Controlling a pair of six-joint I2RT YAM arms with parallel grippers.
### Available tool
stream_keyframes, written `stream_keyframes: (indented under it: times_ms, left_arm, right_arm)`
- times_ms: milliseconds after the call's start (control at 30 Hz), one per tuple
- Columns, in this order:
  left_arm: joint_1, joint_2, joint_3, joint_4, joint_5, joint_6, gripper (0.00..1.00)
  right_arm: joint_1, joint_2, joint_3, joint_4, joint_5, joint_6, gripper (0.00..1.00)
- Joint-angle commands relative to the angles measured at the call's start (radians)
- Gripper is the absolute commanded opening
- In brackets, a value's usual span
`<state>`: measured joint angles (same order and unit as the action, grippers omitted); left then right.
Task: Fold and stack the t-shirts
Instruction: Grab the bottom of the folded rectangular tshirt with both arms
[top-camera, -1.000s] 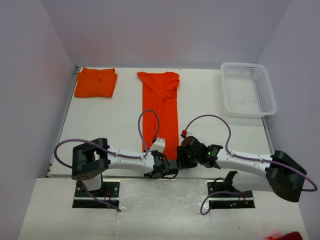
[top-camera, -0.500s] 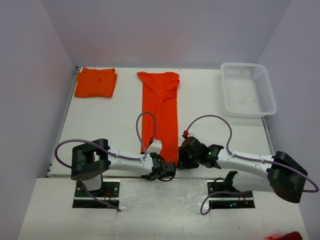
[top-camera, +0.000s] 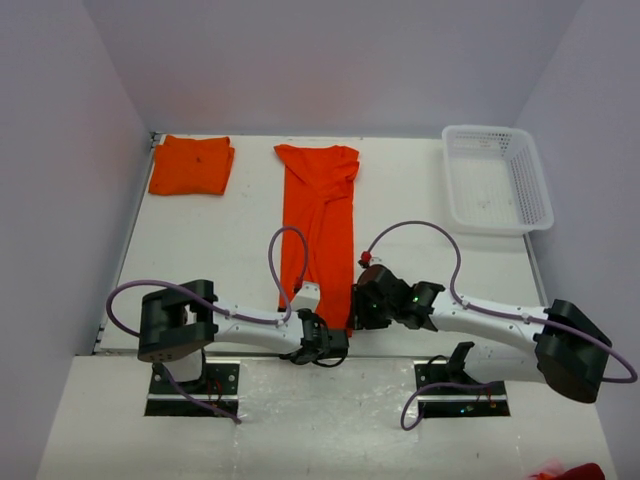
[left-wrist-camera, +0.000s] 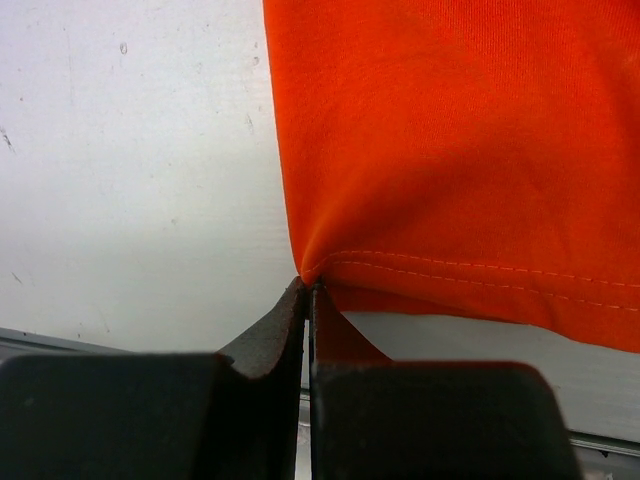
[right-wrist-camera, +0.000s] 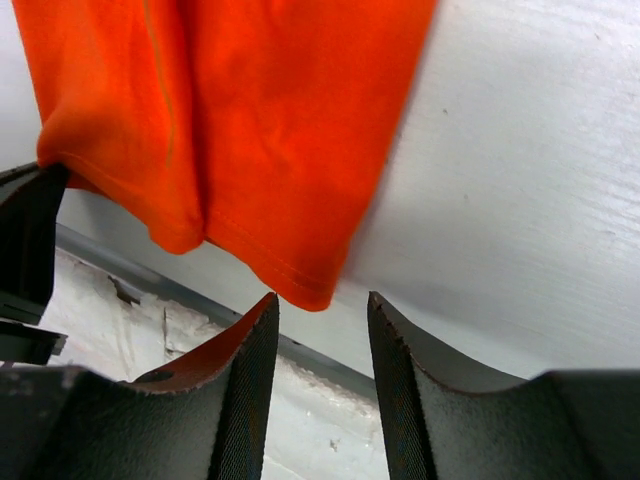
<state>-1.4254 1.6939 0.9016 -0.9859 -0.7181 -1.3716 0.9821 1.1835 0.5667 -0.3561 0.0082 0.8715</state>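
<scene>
top view: long t-shirt (top-camera: 322, 215) – near hem partly hidden under left hand (top-camera: 320, 345) and right hand (top-camera: 358, 305) | wrist views: cloth cut off at top | bottom corner: red object (top-camera: 572, 470) cut off – unidentifiable

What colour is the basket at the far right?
The basket is white, an open lattice; the top view shows it best.

Your left arm (top-camera: 245, 322) and right arm (top-camera: 495, 322) share white links, black joints and looping purple cables (top-camera: 420, 223); the right gripper (right-wrist-camera: 321, 300) has ribbed black fingers (right-wrist-camera: 245, 400).
</scene>
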Motion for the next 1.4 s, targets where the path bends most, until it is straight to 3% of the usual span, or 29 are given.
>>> stream_keyframes:
  times_ms: [0,600,700,733,767,1033,1367]
  left_arm:
    - [-0.009,-0.014,0.011,-0.023,-0.030,-0.049,0.00]
    - [-0.012,-0.065,-0.018,-0.016,-0.032,-0.061,0.00]
    - [-0.012,-0.074,-0.030,-0.008,-0.030,-0.061,0.00]
    - [-0.012,-0.076,-0.033,-0.007,-0.030,-0.061,0.00]
    - [-0.012,-0.077,-0.039,-0.007,-0.029,-0.067,0.00]
    - [-0.012,-0.174,-0.112,-0.004,-0.021,-0.116,0.00]
    - [-0.012,-0.368,-0.272,0.137,0.034,-0.132,0.00]
  right_arm:
    - [0.009,0.042,0.050,0.002,-0.002,-0.008,0.41]
    - [0.033,0.153,0.075,0.052,-0.039,0.004,0.31]
    - [0.035,0.165,0.081,0.045,-0.034,0.009,0.20]
    - [0.035,0.166,0.082,0.040,-0.033,0.014,0.04]
    - [0.036,0.165,0.084,0.033,-0.028,0.018,0.00]
    - [0.046,0.127,0.047,-0.047,0.052,0.086,0.00]
    - [0.046,0.107,0.019,-0.072,0.072,0.110,0.00]
